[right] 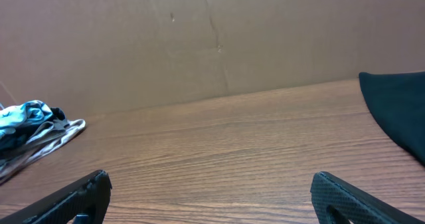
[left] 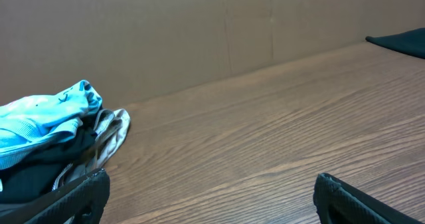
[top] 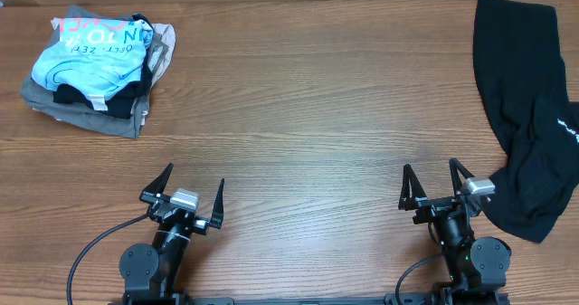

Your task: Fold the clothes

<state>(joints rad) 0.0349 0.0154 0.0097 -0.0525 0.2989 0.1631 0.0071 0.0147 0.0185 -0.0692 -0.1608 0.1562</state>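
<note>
The black garment [top: 529,115] lies crumpled along the table's right edge, with a small white mark on it. Its edge shows at far right in the right wrist view [right: 398,111] and at top right in the left wrist view [left: 402,43]. My right gripper [top: 433,184] is open and empty near the front edge, just left of the garment's lower end. My left gripper [top: 192,185] is open and empty near the front edge at the left, far from the garment. Both wrist views show wide-apart fingers over bare wood [left: 209,187] [right: 209,184].
A pile of folded clothes [top: 95,65] sits at the back left: a light blue printed shirt on grey and black garments. It also shows in the left wrist view [left: 53,137] and the right wrist view [right: 33,127]. A brown wall [right: 199,38] stands behind the wooden table [top: 308,97].
</note>
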